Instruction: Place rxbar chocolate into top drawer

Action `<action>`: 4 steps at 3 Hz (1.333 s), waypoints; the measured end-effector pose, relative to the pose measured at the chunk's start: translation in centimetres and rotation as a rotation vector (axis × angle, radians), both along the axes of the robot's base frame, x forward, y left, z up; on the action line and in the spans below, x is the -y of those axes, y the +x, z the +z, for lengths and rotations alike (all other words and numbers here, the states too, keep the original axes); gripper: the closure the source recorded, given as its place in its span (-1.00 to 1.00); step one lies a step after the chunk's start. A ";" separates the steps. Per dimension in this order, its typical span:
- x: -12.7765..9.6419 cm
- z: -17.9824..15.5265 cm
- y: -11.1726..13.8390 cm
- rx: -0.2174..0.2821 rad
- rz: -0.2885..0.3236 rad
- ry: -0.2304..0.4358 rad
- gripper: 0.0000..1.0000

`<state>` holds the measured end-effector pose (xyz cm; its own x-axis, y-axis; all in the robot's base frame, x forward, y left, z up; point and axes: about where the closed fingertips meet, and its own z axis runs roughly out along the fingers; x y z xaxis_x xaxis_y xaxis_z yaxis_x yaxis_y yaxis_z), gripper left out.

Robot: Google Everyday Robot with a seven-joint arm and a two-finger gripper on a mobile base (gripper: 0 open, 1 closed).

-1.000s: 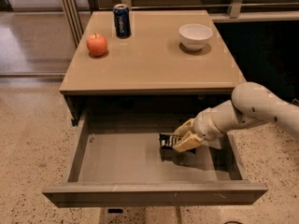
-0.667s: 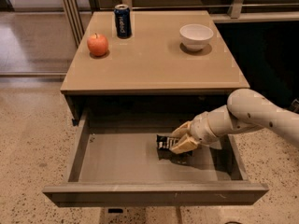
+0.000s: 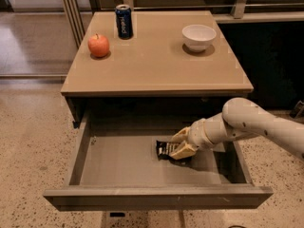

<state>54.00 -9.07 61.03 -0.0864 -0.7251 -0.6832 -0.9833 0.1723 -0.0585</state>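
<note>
Since the top drawer point(image 3: 156, 196) is pulled all the way out toward the near side, its plain flat front panel is the closest thing to the camera, running across almost the full width of the table. Behind that panel you get the bare grey inside of the drawer.

The rxbar chocolate point(image 3: 165, 150) is down in there, right of the middle, black wrapper with a bit of white lettering showing. I can't tell for sure whether it's flat on the drawer floor or just above it. The gripper point(image 3: 176, 146) is inside the drawer too, right at the bar's right end, with its tan fingers point(image 3: 183, 152) closed on it, one on the far side and one on the near side. The white arm point(image 3: 251, 122) comes in from the right, over the drawer's right wall.

Further back is the table point(image 3: 156, 70), tan top. On it there's a red apple point(image 3: 99, 45) on the left, a white bowl point(image 3: 199, 36) over on the right, and a dark blue soda can point(image 3: 124, 21) standing upright at the far edge, just behind and to the right of the apple. All three sit well apart from the drawer. Speckled floor point(image 3: 28, 141) on the left.
</note>
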 end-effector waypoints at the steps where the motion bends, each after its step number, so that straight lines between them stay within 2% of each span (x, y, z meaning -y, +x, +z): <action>1: -0.1 -1.4 0.2 -0.001 0.007 -0.017 1.00; 2: -0.1 -1.5 0.3 -0.001 0.008 -0.019 0.72; 4: -0.1 -1.5 0.3 -0.001 0.008 -0.019 -0.21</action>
